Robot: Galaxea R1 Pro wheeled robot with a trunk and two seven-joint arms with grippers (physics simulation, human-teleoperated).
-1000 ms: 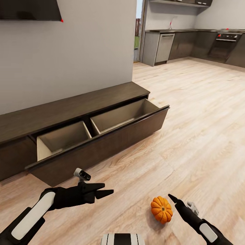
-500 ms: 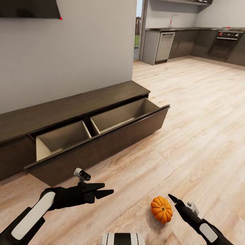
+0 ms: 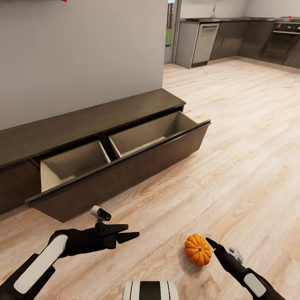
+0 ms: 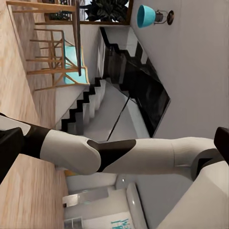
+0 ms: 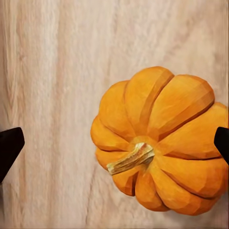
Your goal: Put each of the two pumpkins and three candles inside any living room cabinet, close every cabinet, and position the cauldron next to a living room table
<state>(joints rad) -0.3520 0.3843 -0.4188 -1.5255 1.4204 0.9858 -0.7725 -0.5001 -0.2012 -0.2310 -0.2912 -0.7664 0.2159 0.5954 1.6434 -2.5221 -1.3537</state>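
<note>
Orange pumpkin (image 3: 198, 249) on the plank floor (image 3: 233, 158), right claw (image 5: 114, 143) spread open over it with fingertips either side, left claw (image 3: 125, 234) wide open and empty, dark cabinet (image 3: 83, 129) beyond with drawer (image 3: 121, 171) pulled open

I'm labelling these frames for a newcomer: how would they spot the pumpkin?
Start at the long dark-brown wood cabinet with its open drawer. On the light plank floor before it lies a small ribbed orange pumpkin, beside the right end effector; nothing else is orange.
</note>
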